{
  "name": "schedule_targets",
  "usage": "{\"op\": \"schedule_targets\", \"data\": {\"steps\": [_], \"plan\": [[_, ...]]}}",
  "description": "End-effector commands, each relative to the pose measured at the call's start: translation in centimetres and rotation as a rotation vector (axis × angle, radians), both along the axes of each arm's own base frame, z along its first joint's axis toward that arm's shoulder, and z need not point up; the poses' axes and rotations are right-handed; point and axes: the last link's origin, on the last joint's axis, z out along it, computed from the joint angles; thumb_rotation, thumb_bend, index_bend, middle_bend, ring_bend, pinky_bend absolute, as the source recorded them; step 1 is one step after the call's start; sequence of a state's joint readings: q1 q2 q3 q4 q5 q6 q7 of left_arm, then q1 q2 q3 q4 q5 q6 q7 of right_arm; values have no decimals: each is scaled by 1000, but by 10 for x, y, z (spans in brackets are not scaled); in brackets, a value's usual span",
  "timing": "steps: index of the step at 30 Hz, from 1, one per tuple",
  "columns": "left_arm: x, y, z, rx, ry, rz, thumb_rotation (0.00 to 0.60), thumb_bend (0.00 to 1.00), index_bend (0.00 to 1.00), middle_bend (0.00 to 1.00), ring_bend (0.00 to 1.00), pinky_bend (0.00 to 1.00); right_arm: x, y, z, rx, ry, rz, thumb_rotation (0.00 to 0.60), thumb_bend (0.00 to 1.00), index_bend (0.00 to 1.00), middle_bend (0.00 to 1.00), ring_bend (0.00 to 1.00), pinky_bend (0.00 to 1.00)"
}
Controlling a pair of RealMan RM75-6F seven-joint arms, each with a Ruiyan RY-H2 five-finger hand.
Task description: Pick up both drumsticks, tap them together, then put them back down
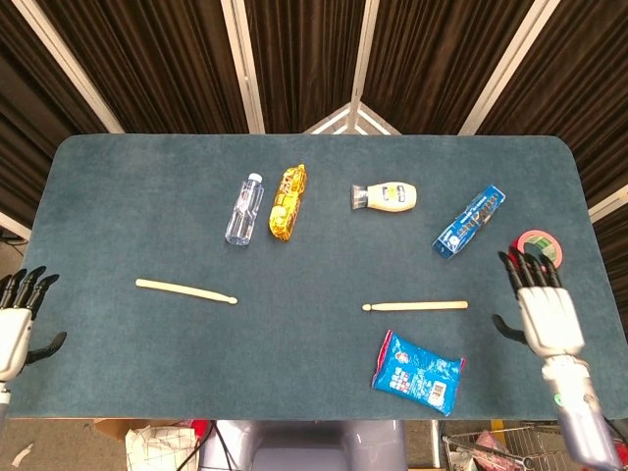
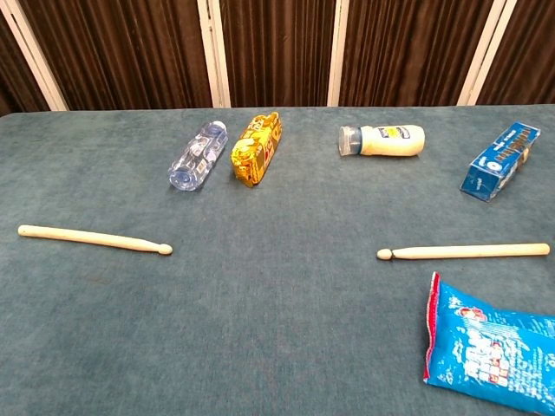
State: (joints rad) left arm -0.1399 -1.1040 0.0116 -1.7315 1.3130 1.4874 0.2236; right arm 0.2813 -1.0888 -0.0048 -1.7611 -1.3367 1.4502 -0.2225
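Both drumsticks flat on the table (image 1: pixel 324 363), left drumstick (image 1: pixel 185 290) and right drumstick (image 1: pixel 416 306) well apart with bare cloth between, left hand (image 1: pixel 14 329) and right hand (image 1: pixel 544 312) at the side edges, fingers spread, holding nothing.

You have two pale wooden drumsticks lying flat on the blue-green cloth, well apart, both on the near half of the table. Your left drumstick (image 1: pixel 185 290) lies almost crosswise, its butt to the left and its rounded tip pointing right, angled slightly nearer. Your right drumstick (image 1: pixel 416 305) lies crosswise too, tip pointing left, butt to the right. Nothing touches either stick.
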Motion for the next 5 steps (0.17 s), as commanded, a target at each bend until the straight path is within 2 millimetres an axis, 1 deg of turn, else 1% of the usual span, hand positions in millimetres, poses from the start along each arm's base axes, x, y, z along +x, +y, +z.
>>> {"op": "schedule_targets", "data": {"steps": [1,5], "plan": [[-3,-3,-3,24,-17,-12,600,336,140,40,0,0,-19,25,13,-4,90,-35,600,279,0,37,51,0],[-3,-4,-3,28,-3,-46,600,339,140,43,0,0,-23,33,24,0,140,-57,600,279,0,32,44,0]]}}
